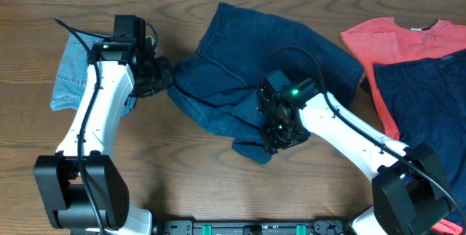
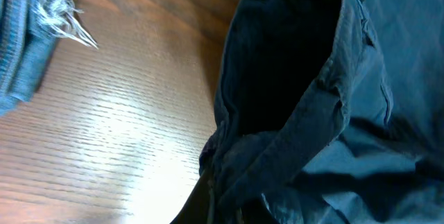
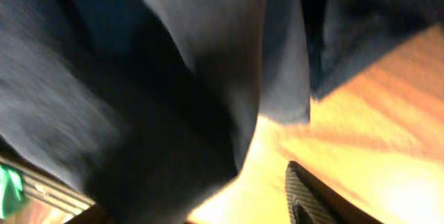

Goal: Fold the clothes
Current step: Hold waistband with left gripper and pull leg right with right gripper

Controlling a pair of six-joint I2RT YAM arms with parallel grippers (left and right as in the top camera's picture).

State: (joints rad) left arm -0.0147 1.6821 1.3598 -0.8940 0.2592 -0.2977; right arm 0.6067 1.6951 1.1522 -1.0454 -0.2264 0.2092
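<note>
The navy garment [image 1: 233, 53] lies rumpled in the middle of the desk [image 1: 189, 177], its upper part spread fairly flat and its lower edge bunched into a thick roll toward the front. It looks like the piece being folded now, and the step in hand seems to be drawing it flat before any fold. To do that well, the two ends should be pulled apart evenly and kept low over the wood, so the bunched hem opens out instead of dragging the whole cloth sideways. The left pincer [image 1: 163, 76] sits at the garment's left edge, pressed together. In the left wrist view the fabric gathers to a point right at it, so it appears to pinch that edge. The right pincer [image 1: 279, 129] is over the bunched lower part. Its wrist view is blurred, with cloth hanging close and only one fingertip [image 3: 305, 195] showing against bare wood, but it is partly spread and not yet gripping. The denim shorts [image 1: 73, 75] lie at the far left under the left arm, apart from the garment. The coral-red T-shirt [image 1: 386, 42] and a second navy piece [image 1: 422, 97] lie at the right edge.
</note>
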